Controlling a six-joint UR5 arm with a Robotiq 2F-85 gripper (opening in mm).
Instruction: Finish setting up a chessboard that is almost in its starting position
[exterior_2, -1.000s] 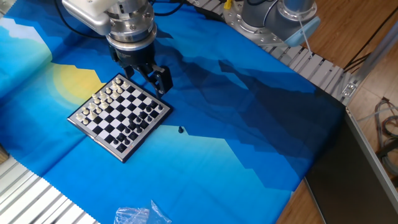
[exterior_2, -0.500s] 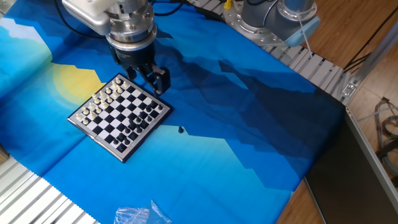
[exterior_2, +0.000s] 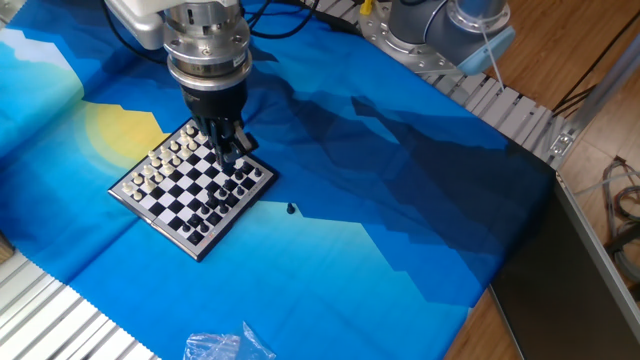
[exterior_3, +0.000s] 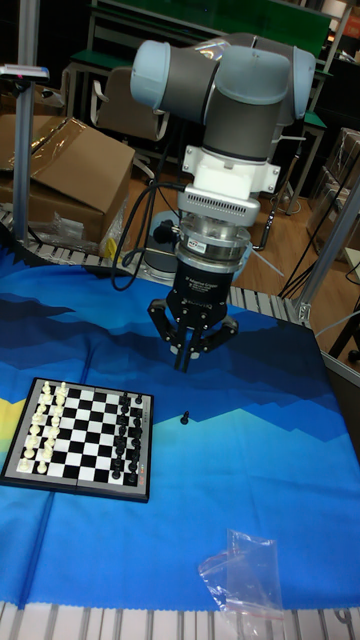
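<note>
The chessboard (exterior_2: 156, 224) lies on the blue cloth at the left, with white pieces (exterior_2: 160, 165) along its far-left side and black pieces (exterior_2: 228, 192) along its near-right side. One small black piece (exterior_2: 291, 209) stands alone on the cloth, right of the board. My gripper (exterior_2: 232, 155) hangs over the board's right corner, fingers together and nothing visible between them. In the tall fixed view the gripper (exterior_3: 186, 364) only appears to hover above the lone black piece (exterior_3: 185, 417), just right of the chessboard (exterior_3: 75, 488).
A crumpled clear plastic bag (exterior_2: 225, 346) lies near the cloth's front edge (exterior_3: 245, 580). The arm's base (exterior_2: 450, 30) sits at the back right. Bare aluminium rails border the cloth. Cardboard boxes (exterior_3: 70, 175) stand behind the table.
The gripper has turned about its wrist, so both fingers now line up in the fixed view. It has also shifted slightly toward the board's right corner. Board and lone piece stayed put.
</note>
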